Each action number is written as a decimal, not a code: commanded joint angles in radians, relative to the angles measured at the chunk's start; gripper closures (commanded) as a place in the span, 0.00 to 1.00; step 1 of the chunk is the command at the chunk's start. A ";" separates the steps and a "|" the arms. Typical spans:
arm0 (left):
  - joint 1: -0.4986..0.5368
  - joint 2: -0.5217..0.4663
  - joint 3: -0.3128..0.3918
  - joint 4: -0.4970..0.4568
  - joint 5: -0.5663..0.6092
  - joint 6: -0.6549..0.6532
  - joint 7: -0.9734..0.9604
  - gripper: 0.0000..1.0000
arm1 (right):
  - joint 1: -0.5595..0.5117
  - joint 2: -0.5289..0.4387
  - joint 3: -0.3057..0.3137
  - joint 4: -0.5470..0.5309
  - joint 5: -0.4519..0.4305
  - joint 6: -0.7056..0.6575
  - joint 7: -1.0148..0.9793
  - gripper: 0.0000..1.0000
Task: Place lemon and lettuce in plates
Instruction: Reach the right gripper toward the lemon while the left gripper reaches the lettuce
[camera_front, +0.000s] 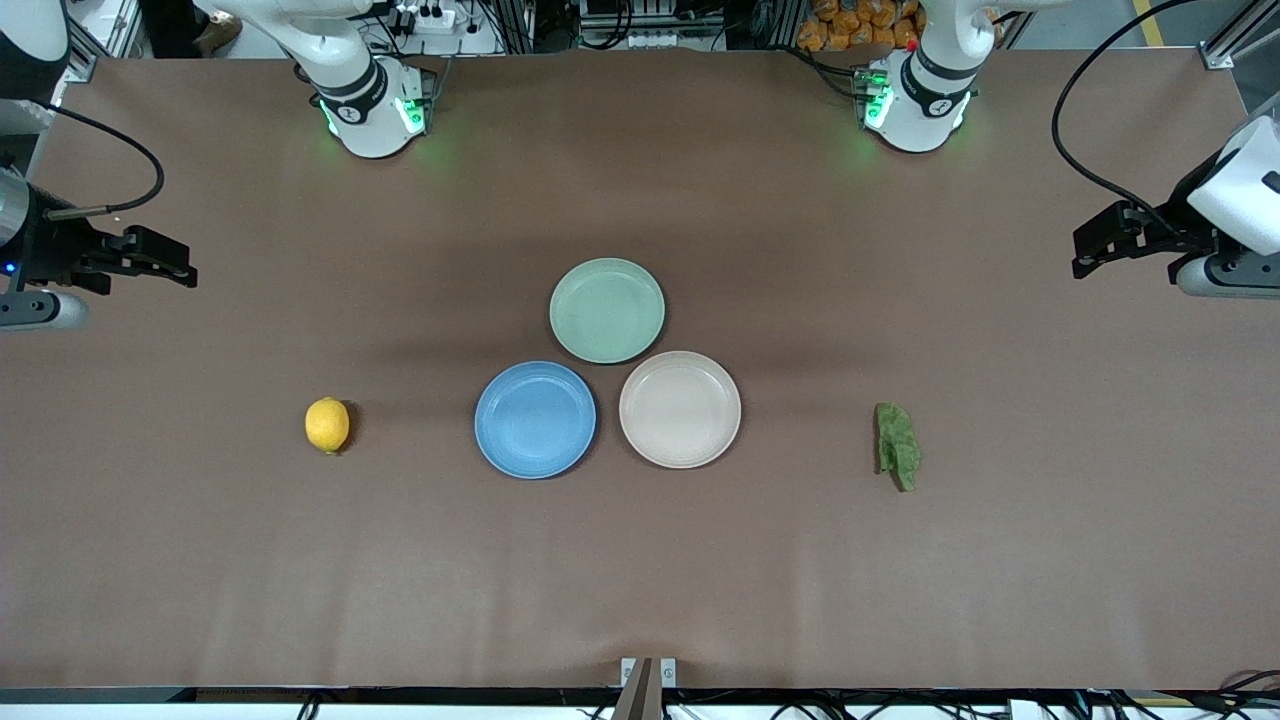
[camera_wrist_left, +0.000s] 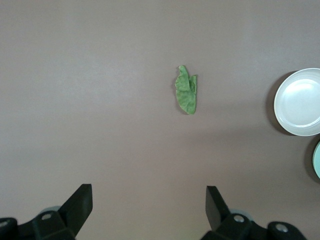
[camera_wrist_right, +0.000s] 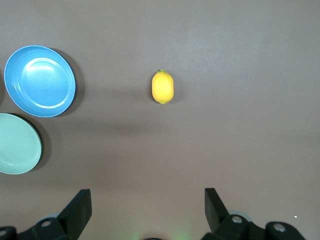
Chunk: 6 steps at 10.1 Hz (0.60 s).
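Nearest the front camera, the crinkled dark green lettuce leaf (camera_front: 898, 445) lies flat on the brown table (camera_front: 640, 580) toward the left arm's end, well apart from the plates. The small oval yellow lemon (camera_front: 327, 425) rests toward the right arm's end, also well apart from them. Between these two sit the round matte blue plate (camera_front: 535, 419) and the round pale beige-pink plate (camera_front: 680, 409), just beside each other, both bare. A little farther, the pale green plate (camera_front: 607, 310) lies just beside both. Nothing stands between fruit or leaf and the plates.

Farther still, the left gripper (camera_front: 1085, 262) hangs over the table's edge at its own end, fingers (camera_wrist_left: 80, 202) spread wide and holding nothing. The right gripper (camera_front: 185, 272) hangs likewise at its end, fingers (camera_wrist_right: 81, 205) spread and bare.
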 joint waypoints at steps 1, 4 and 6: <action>-0.005 0.004 -0.004 0.018 0.029 -0.017 -0.013 0.00 | -0.017 -0.014 0.010 -0.012 0.018 -0.002 -0.019 0.00; -0.003 0.070 -0.005 0.018 0.020 -0.005 -0.021 0.00 | -0.020 -0.014 0.009 -0.012 0.022 -0.002 -0.022 0.00; -0.015 0.125 -0.008 -0.005 0.027 0.069 -0.027 0.00 | -0.023 -0.013 0.009 -0.012 0.022 0.005 -0.023 0.00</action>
